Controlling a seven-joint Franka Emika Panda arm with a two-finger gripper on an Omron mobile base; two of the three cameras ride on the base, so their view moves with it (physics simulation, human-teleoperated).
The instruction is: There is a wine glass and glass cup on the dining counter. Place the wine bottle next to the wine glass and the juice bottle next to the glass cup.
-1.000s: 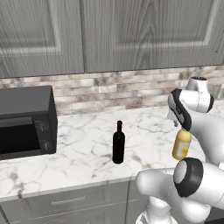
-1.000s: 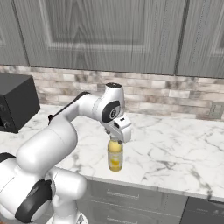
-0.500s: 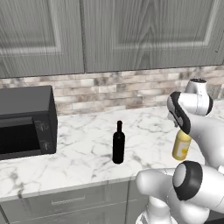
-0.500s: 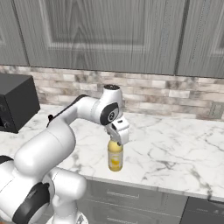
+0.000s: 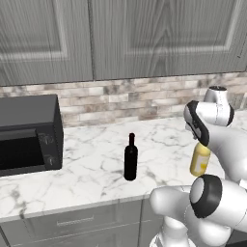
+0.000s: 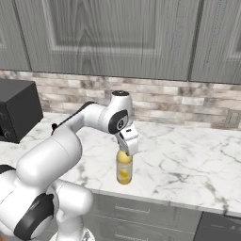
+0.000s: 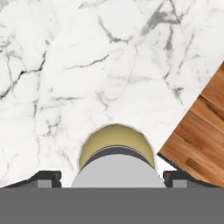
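Now lower, the gripper [image 6: 128, 151] straddles the juice bottle [image 6: 124, 168].

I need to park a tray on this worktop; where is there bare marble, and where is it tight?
Bare marble lies between the microwave and the wine bottle, and a wide stretch right of the juice bottle toward the wall outlet. It is tight around the juice bottle, where the gripper hangs over its cap.

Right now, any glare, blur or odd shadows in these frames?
Left base view: sharp, flat even light, the wine bottle casts just a faint shadow. Right base view: no glare, the juice bottle reads clean under the gripper. Hand view: the bottle's cap looms close, slightly soft; marble worktop crisp.
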